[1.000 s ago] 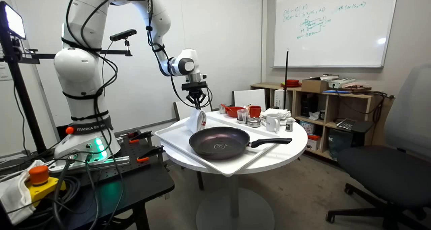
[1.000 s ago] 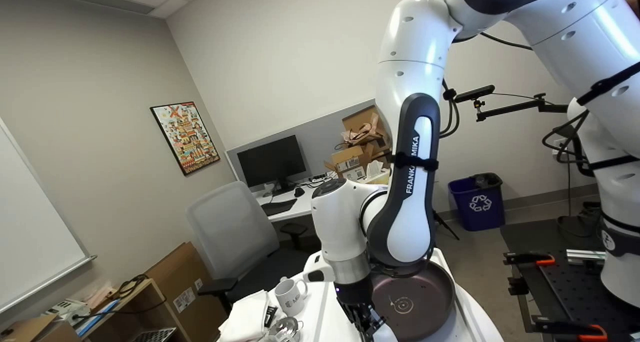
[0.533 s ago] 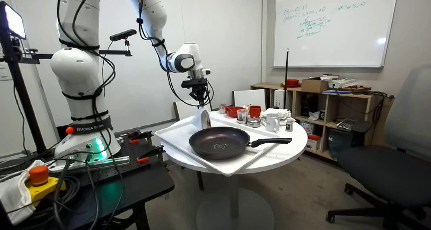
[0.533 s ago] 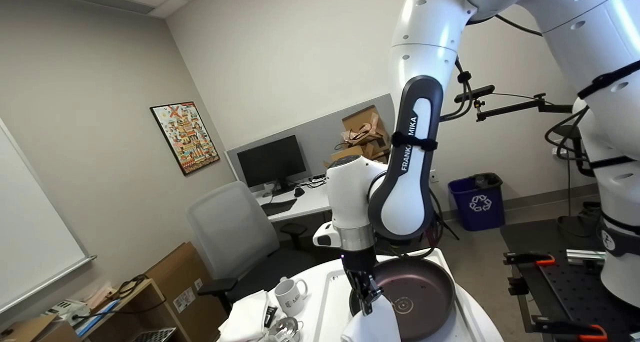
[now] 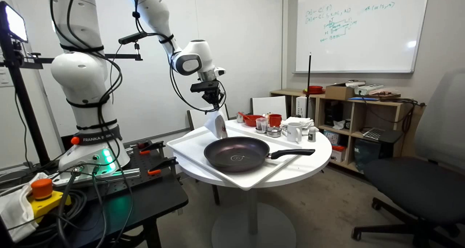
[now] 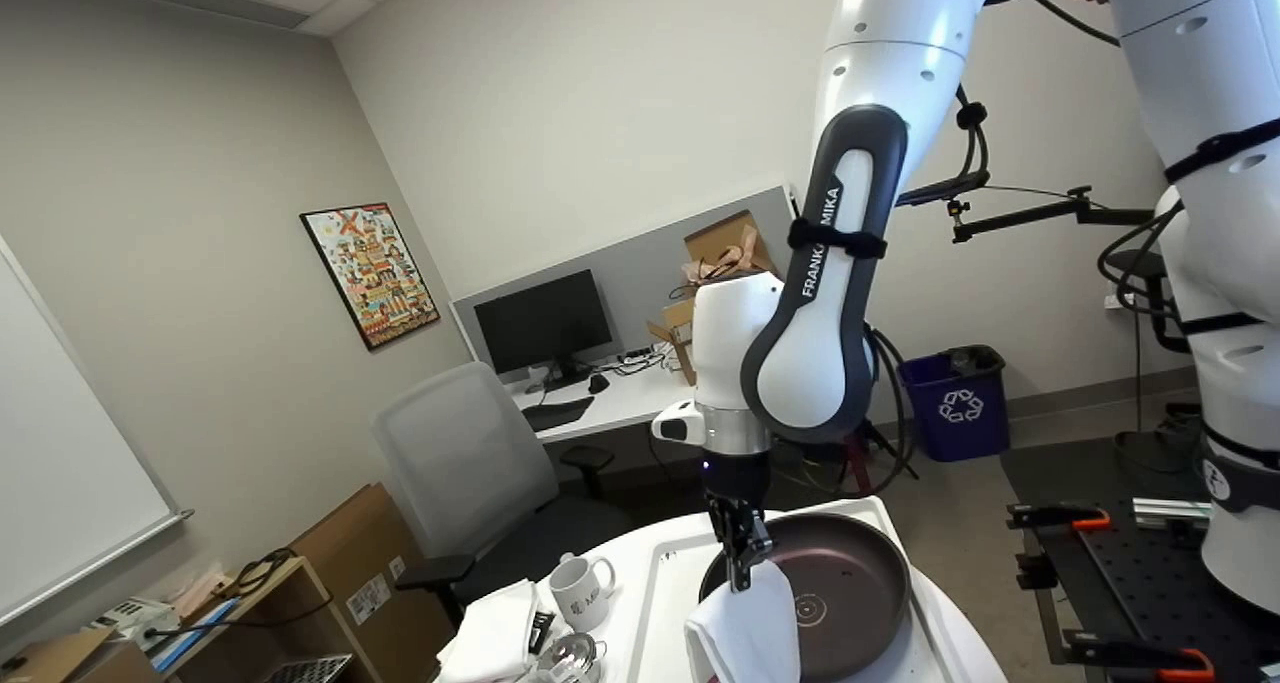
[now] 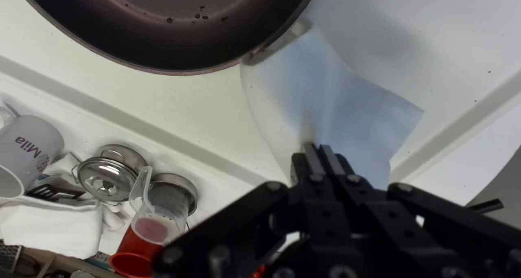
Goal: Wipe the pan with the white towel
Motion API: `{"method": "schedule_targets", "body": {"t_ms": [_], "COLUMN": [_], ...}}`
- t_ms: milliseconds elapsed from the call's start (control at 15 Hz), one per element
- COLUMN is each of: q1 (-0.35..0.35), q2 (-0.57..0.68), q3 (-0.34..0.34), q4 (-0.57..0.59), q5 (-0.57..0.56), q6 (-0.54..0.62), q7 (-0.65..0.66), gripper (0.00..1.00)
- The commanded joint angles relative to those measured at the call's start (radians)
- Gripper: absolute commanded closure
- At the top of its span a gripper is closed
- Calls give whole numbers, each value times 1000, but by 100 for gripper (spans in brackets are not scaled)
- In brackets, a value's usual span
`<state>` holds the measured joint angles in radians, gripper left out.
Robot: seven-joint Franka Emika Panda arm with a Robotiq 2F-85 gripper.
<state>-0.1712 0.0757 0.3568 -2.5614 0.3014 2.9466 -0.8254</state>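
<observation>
A dark non-stick pan (image 5: 236, 155) lies on a white tray (image 5: 190, 143) on a round table; it also shows in an exterior view (image 6: 845, 608) and, in part, in the wrist view (image 7: 175, 33). Small dark specks dot its inside. My gripper (image 5: 217, 108) is shut on the white towel (image 5: 216, 126), which hangs below the fingers beside the pan. The towel shows in an exterior view (image 6: 745, 628), in front of part of the pan. In the wrist view, the towel (image 7: 329, 95) fans out below the fingertips (image 7: 319, 147), its far end at the pan rim; I cannot tell whether they touch.
The pan handle (image 5: 292, 153) sticks out over the tray edge. Behind the tray stand a white mug (image 5: 293, 131), a red bowl (image 5: 253, 120), a red cup (image 5: 275, 120), a clear cup (image 5: 261, 124), a metal pot (image 5: 273, 131) and folded white cloths (image 6: 490, 633).
My gripper has risen slightly and tilted, with the towel still in it. The towel's lower end has swung toward the pan's rim. The pan and tray have not moved.
</observation>
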Motion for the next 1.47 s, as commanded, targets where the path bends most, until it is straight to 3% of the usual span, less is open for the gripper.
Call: {"method": "schedule_targets", "body": {"t_ms": [0,267,533,1000,1333,1400], "q1": [-19,-2,-17,-51,-73,-5], "q2": [-132,-214,-249,-204,-184,-184], "q3": [50,4,-79,-212,-266,-351], "q4": [-76,-70,-49,-56,-114,-131], "q5": [222,443,554,637,625,611], "q6": [15,-55,-155,-285,-395,-409], "q7": [-153,-303,-408,-586,-686,-695], "gripper": [99,99,99,99,99,99]}}
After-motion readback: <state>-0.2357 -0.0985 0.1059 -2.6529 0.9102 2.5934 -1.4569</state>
